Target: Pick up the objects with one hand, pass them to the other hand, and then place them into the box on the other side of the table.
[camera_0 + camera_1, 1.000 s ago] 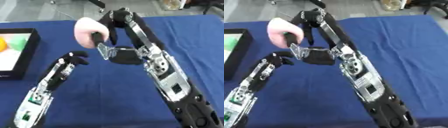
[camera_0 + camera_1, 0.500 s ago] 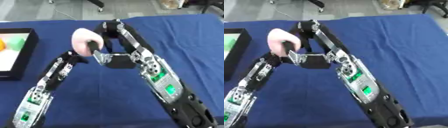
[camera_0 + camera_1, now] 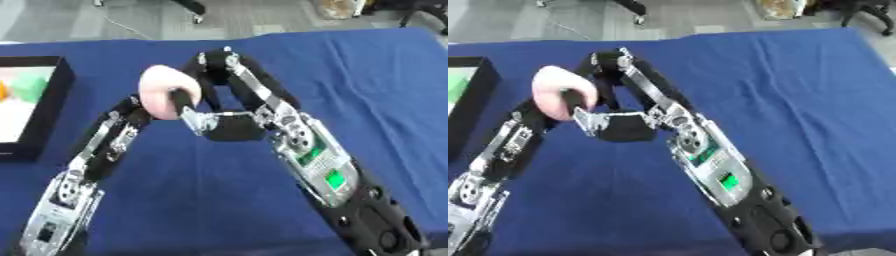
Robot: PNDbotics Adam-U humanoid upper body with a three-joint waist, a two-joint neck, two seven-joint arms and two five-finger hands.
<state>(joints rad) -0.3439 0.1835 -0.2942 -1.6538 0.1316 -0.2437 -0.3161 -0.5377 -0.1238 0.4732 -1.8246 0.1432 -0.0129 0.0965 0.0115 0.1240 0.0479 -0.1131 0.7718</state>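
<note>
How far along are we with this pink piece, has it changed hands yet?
Picked up: the pink object is off the blue table, held in the right hand. In hand: the left hand is at the object's underside, so the pass looks underway; whether it grips yet is hidden. Left: release by the right hand, then placement in the black box at the table's left.

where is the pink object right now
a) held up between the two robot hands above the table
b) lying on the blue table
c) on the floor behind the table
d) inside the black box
a: the pink object is up above the blue table, with the right robot hand curled around it and the left robot hand meeting it from below; the black box sits off to the left.
</note>
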